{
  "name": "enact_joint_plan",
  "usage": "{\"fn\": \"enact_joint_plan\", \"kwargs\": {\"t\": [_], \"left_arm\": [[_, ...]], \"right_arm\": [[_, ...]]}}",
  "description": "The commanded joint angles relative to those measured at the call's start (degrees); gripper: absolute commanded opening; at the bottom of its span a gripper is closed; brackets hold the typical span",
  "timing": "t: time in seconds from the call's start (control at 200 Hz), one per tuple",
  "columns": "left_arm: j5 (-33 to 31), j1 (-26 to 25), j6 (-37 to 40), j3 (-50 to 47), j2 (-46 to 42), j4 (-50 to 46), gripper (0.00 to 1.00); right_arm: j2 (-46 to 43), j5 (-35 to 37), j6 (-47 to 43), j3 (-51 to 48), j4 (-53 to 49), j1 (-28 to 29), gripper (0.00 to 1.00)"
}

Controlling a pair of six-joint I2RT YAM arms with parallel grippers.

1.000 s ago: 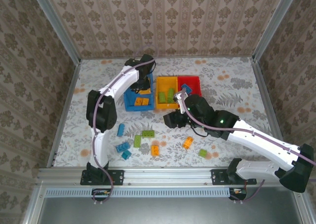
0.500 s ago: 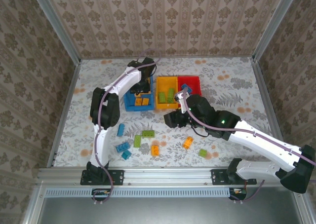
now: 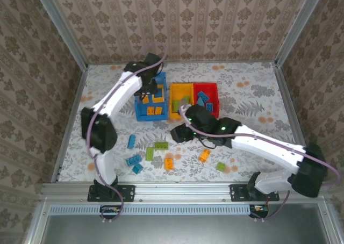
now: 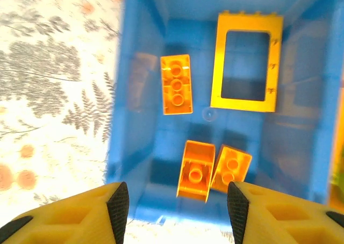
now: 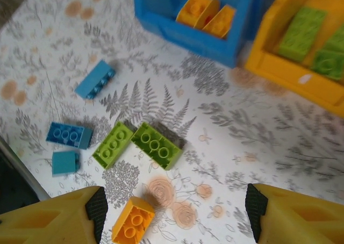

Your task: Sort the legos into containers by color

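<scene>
- Three blue bricks lie loose on the table at 10 o'clock from the right gripper, well apart from it.
- The left gripper hangs over the near end of the blue bin. Its jaws are moderately spread and nothing is between them.
- A pair of orange bricks lies side by side in that bin at 12 o'clock from the left jaws. A single orange brick lies farther along the same line, and the yellow frame lies flat at 1 o'clock.
- The right gripper hovers over the table with its jaws spread wide and empty.
- A loose orange brick lies just inside its left finger.
- A lime brick and a darker green brick touch each other at 11 to 12 o'clock from it.
- The yellow bin, at 2 o'clock, holds green bricks.
- The red bin stands against the yellow bin's right side and has blue pieces in it.
</scene>
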Motion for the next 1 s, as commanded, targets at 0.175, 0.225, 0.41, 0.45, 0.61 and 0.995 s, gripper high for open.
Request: {"fn": "enact_joint_plan", "kwargs": {"t": [0.175, 0.225, 0.41, 0.45, 0.61, 0.995], "left_arm": [[-2.4, 0.2, -3.8, -27.4, -34.2, 1.7, 0.54], [-2.6, 0.2, -4.2, -31.7, -40.1, 1.8, 0.54], [-1.4, 0.2, -3.0, -41.1, -59.0, -1.1, 0.52], [-1.1, 0.3, -2.6, -41.6, -61.8, -2.5, 0.52], [0.4, 0.3, -0.6, -41.9, -67.1, -7.3, 0.51], [2.7, 0.3, 1.2, -41.1, -70.9, -11.9, 0.51]], "right_arm": [[21.6, -0.9, 2.4, 16.4, 2.6, 8.7, 0.76], [25.4, -1.2, 5.1, 19.9, 2.3, 9.5, 0.77], [38.2, -1.5, 19.0, 31.5, -0.6, 11.4, 0.77], [41.1, -1.4, 22.5, 34.6, -2.6, 11.5, 0.77], [50.5, -0.6, 31.1, 45.4, -9.3, 11.3, 0.75], [64.5, 0.6, 39.2, 62.2, -18.7, 9.8, 0.55]]}}
